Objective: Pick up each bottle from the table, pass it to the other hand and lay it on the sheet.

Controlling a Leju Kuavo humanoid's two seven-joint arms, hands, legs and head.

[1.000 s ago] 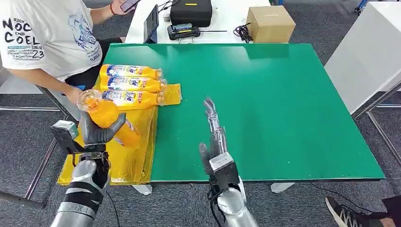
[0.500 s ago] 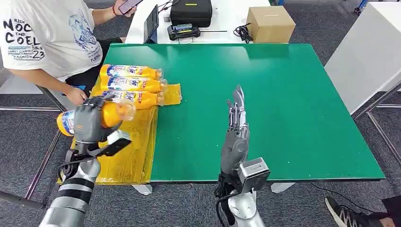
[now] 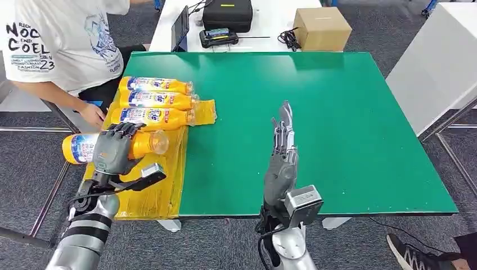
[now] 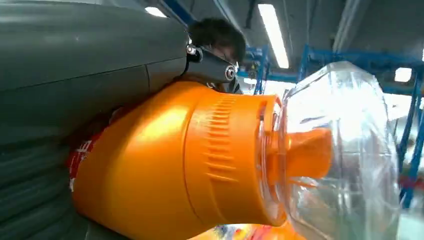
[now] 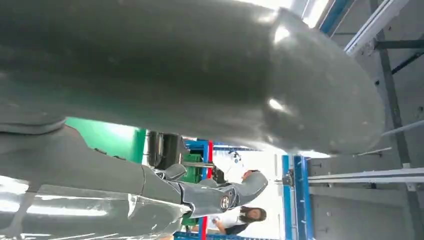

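My left hand grips an orange bottle with a clear cap, lying sideways just above the yellow sheet at the table's left edge. Up close the same bottle fills the left wrist view, held by the left hand. Three more orange bottles lie side by side on the sheet's far end. My right hand stands upright over the green table, fingers straight and apart, holding nothing. The right hand looms large in its wrist view.
A person in a white T-shirt sits at the table's left, one hand close to the held bottle. Behind the green table a white table carries a cardboard box, a black case and a tablet.
The left hand has turned the bottle from tilted upright to lying sideways and lowered it toward the sheet. The right hand moved right and rose upright, then stayed still.
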